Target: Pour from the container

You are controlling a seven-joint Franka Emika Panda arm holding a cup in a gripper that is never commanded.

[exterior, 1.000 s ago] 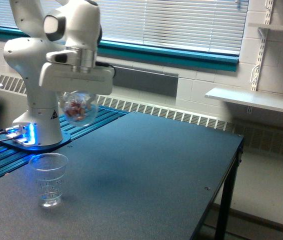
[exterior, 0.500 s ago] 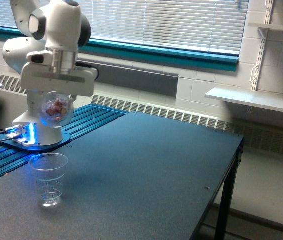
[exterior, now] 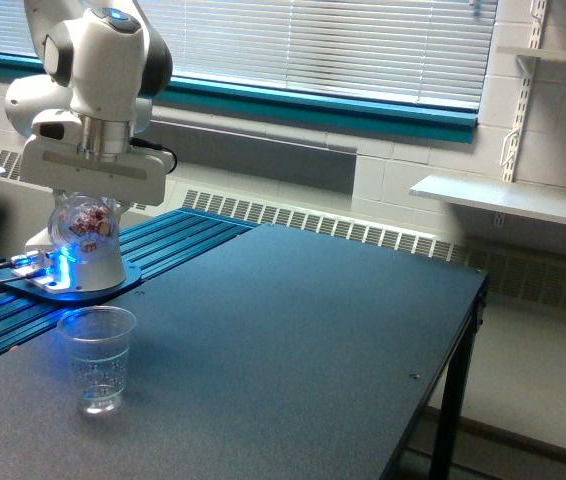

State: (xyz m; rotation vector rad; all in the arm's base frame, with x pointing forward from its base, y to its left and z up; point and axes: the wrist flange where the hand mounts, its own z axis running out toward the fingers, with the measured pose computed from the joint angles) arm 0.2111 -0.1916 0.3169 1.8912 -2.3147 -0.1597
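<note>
The container (exterior: 85, 226) is a small clear rounded vessel with reddish-pink and white bits inside. It hangs under the white hand of the arm, and my gripper (exterior: 85, 205) is shut on it. It is in the air at the exterior view's left, above and a little behind a clear ribbed plastic cup (exterior: 97, 358). That cup stands upright on the dark table (exterior: 293, 340) and looks empty. The container is well above the cup's rim, not touching it.
The arm's white base (exterior: 78, 262) with a blue light stands on a ribbed blue strip at the table's left. The table's right edge (exterior: 443, 385) drops to the floor. A radiator, blinds and wall shelves lie behind.
The hand with the container has moved toward the exterior view's left over the last second, from right of the cup to roughly above it, and has risen slightly.
</note>
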